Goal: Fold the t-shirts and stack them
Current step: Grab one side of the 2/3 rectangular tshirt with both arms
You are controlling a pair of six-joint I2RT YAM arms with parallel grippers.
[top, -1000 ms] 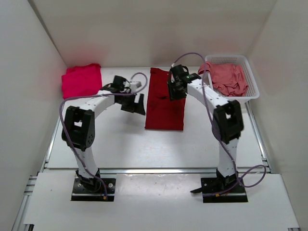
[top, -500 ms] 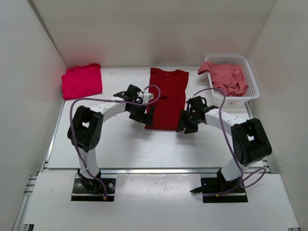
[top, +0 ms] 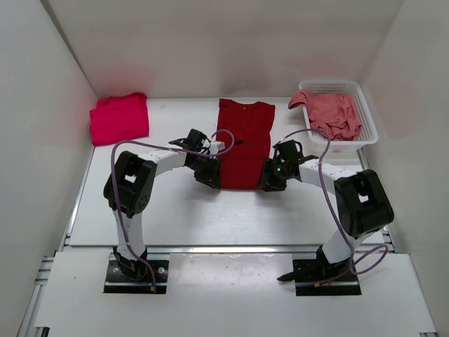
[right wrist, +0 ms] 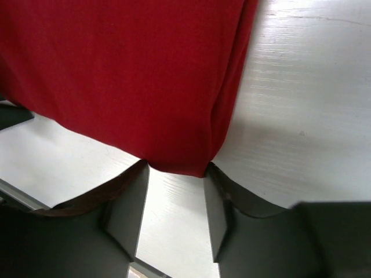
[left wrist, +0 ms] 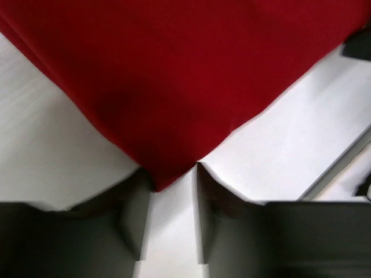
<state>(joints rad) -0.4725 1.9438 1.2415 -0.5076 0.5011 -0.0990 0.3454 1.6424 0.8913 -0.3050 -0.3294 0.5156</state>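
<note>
A dark crimson t-shirt (top: pixel 242 144) lies flat in the middle of the table, folded into a long strip. My left gripper (top: pixel 210 175) is at its near left corner and my right gripper (top: pixel 270 179) at its near right corner. In the left wrist view the shirt's corner (left wrist: pixel 174 69) pokes between the tips of the left gripper (left wrist: pixel 171 174), whose jaws stand apart. In the right wrist view the hem (right wrist: pixel 127 69) fills the gap at the tips of the right gripper (right wrist: pixel 175 171), also apart. A bright pinkish-red t-shirt (top: pixel 119 118) lies folded at the far left.
A white mesh basket (top: pixel 370 133) at the far right holds a crumpled salmon pink t-shirt (top: pixel 333 114), part of it hanging over the left rim. White walls enclose the table on three sides.
Both grippers came down to the crimson shirt's near corners, the right one from its upper half. The left jaws narrowed from wide open around the corner.
</note>
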